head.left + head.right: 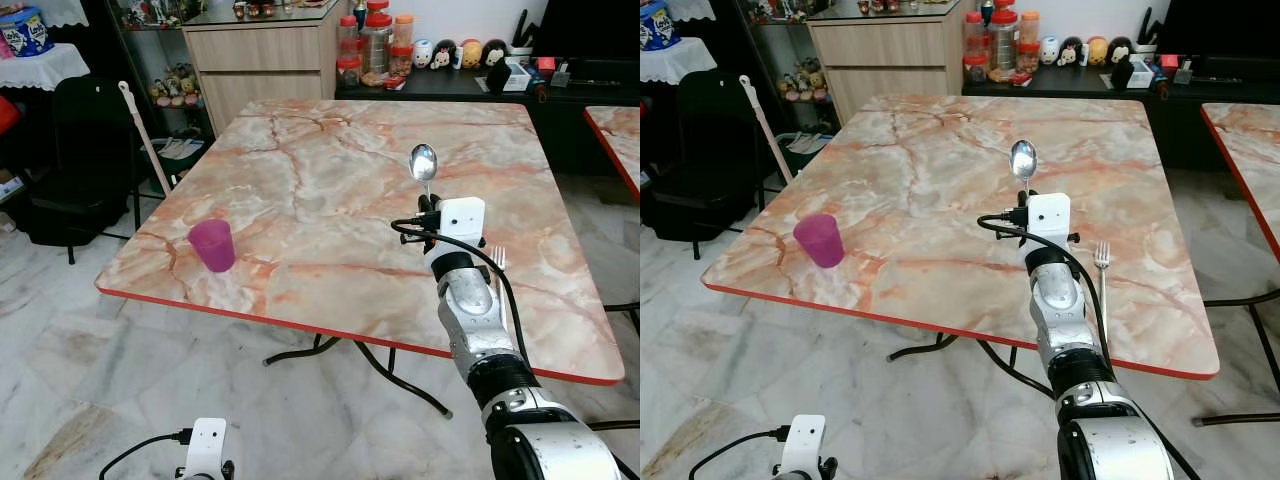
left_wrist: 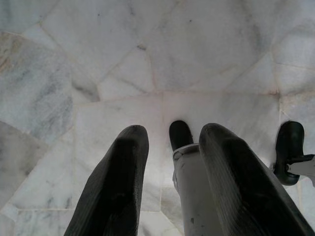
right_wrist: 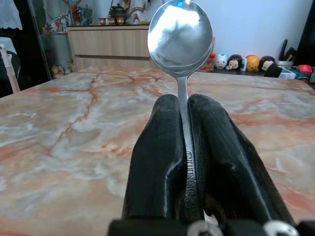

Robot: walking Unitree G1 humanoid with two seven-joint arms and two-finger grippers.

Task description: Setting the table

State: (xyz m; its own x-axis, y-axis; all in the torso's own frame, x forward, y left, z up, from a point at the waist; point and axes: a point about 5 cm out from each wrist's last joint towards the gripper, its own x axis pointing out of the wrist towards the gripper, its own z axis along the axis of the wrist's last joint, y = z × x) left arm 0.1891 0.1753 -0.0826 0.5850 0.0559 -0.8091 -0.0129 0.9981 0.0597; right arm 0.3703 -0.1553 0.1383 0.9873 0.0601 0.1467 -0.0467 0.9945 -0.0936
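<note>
Left gripper [image 2: 170, 182] hangs idle low over the white marble floor [image 2: 74, 73], fingers spread, nothing held.

Right gripper [image 3: 182, 147] is pinched on the handle of a shiny steel spoon [image 1: 1023, 160], bowl pointing away, held above the table and not touching it.

On the square pink-veined marble table with red edge [image 1: 940, 170]: silver fork [image 1: 1101, 262] lies flat just beside the right forearm near the front edge; translucent magenta plastic cup [image 1: 820, 240] stands upright near the front-left corner, well apart from the fork.

Judgement: fork and cup placed, spoon not yet down. No plate visible. Probably goes near the fork.
</note>
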